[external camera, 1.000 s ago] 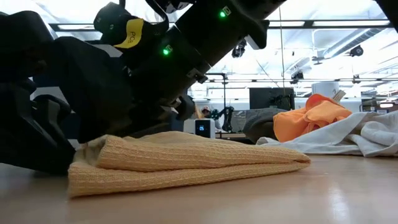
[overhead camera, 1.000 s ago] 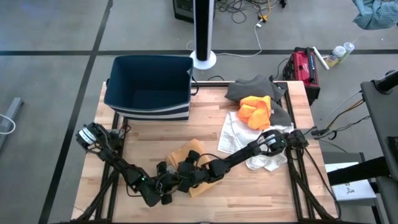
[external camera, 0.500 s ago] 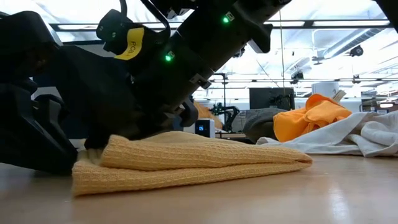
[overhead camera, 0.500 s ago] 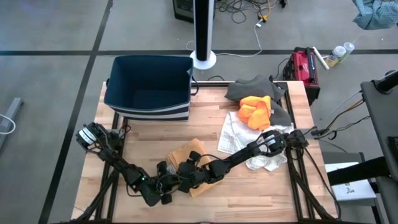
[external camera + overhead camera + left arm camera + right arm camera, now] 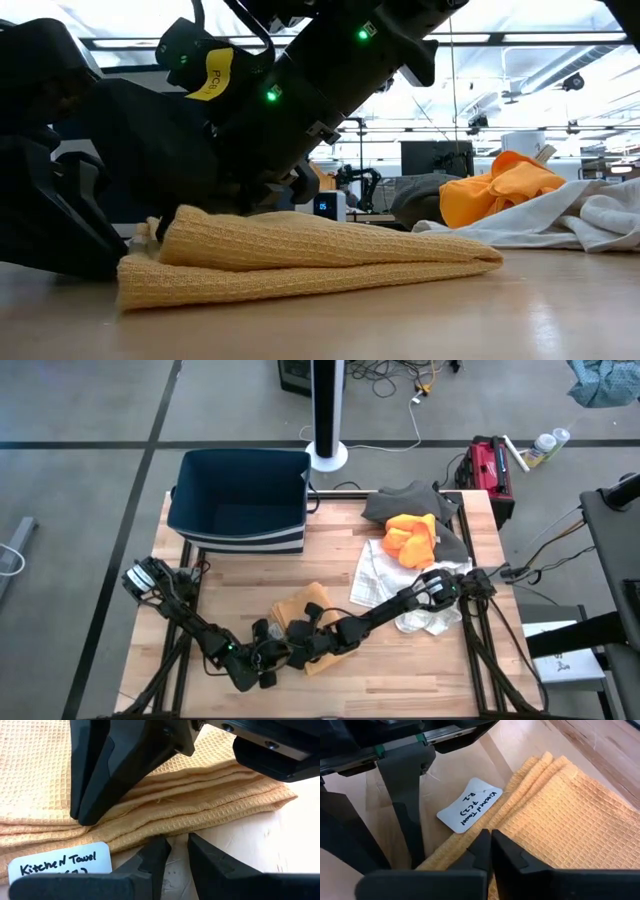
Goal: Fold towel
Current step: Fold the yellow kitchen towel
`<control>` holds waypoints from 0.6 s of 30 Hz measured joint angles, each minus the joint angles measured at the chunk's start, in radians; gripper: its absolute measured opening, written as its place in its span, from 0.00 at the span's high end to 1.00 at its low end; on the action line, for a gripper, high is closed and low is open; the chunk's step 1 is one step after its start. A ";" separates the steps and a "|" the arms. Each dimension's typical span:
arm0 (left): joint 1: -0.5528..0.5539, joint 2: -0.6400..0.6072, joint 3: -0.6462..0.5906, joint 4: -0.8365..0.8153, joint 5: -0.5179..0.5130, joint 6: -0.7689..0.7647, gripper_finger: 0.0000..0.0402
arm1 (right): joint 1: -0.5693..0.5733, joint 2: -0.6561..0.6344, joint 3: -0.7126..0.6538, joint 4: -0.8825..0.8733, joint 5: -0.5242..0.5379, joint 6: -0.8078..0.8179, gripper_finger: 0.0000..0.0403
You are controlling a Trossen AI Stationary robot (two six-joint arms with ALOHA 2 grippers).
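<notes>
A yellow waffle-weave towel (image 5: 298,607) lies folded in several layers on the wooden table (image 5: 230,575), seen flat in the low view (image 5: 330,265). A white handwritten label (image 5: 60,864) lies at its edge. My right gripper (image 5: 490,840) reaches in from the table's right, shut at the towel's layered edge beside the label (image 5: 470,805). My left gripper (image 5: 179,845) comes from the near left. Its fingers stand a narrow gap apart at the same edge, with bare table showing between them. Whether they touch the cloth I cannot tell. My right gripper has its shut fingertips (image 5: 82,815) on the towel's upper layers at the stacked edge (image 5: 512,822), near the label, slanting down from the table's right. How many layers lie between the fingers is hidden by the fingers. The towel rests on the table, its upper edge (image 5: 178,222) slightly humped.
A dark blue bin (image 5: 240,500) stands at the far left of the table. A heap of cloths lies at the far right: orange (image 5: 412,538), grey (image 5: 405,505) and white (image 5: 380,575). A white post base (image 5: 327,457) stands behind the table.
In the low view, the end of the towel's upper layers under my right gripper has humped up a little. The lower layers have stayed flat on the table. Both arms have kept their places.
</notes>
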 joint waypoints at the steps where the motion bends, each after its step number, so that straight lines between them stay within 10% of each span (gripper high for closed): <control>1: 0.000 0.000 0.000 0.000 0.000 0.000 0.81 | 0.000 0.000 0.000 0.000 0.000 0.001 0.99; 18: 0.000 0.000 0.000 0.002 -0.009 -0.003 0.81 | 0.027 -0.014 0.059 0.010 -0.007 -0.049 1.00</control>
